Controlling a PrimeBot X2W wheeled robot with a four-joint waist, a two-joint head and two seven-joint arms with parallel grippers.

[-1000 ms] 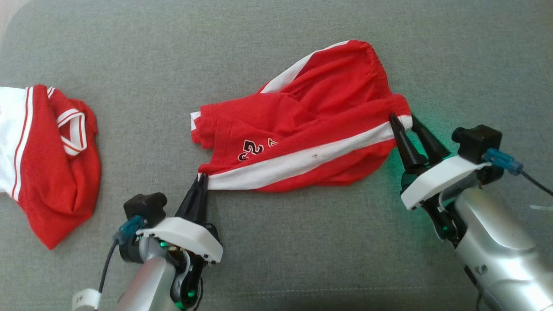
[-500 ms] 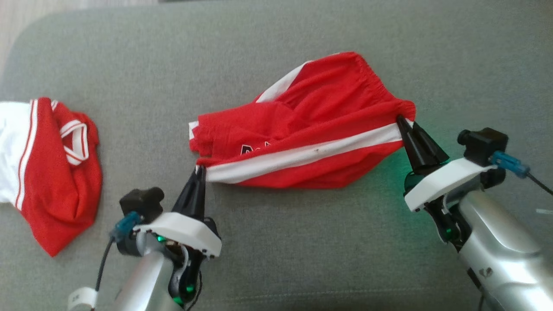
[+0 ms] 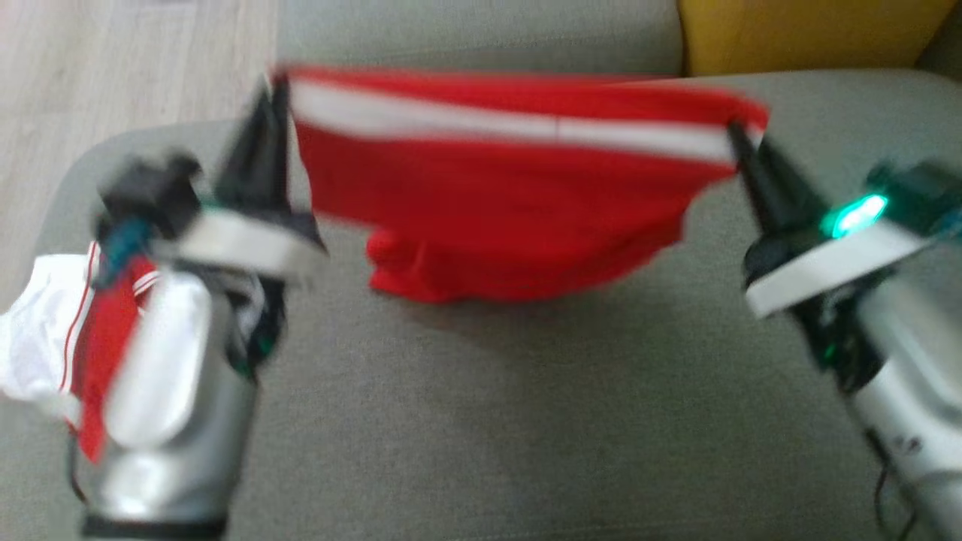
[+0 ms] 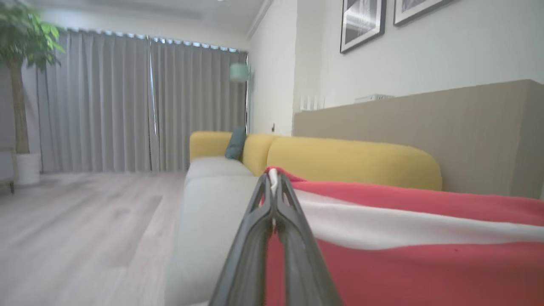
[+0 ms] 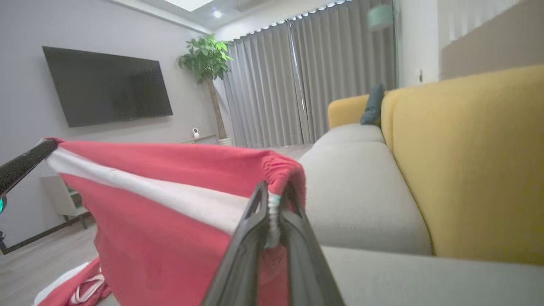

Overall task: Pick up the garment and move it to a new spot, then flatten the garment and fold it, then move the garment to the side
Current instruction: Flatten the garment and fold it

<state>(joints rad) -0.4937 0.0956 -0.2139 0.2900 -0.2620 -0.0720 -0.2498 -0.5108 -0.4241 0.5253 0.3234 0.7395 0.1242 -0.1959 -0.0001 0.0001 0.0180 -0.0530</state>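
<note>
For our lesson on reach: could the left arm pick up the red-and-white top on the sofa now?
Probably not yet. The left gripper is shut on a corner of the red shorts, held up with the right gripper. The top lies close by its forearm, so distance seems no obstacle.

Matt soft cloth garment; rough woven sofa seat, apparently.

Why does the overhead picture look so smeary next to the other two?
Head view: motion blur smears the shorts, the left gripper and the right gripper; a green light flares. Left wrist view: shorts fairly crisp, floor soft. Right wrist view: sharpest, evenly lit.
</note>
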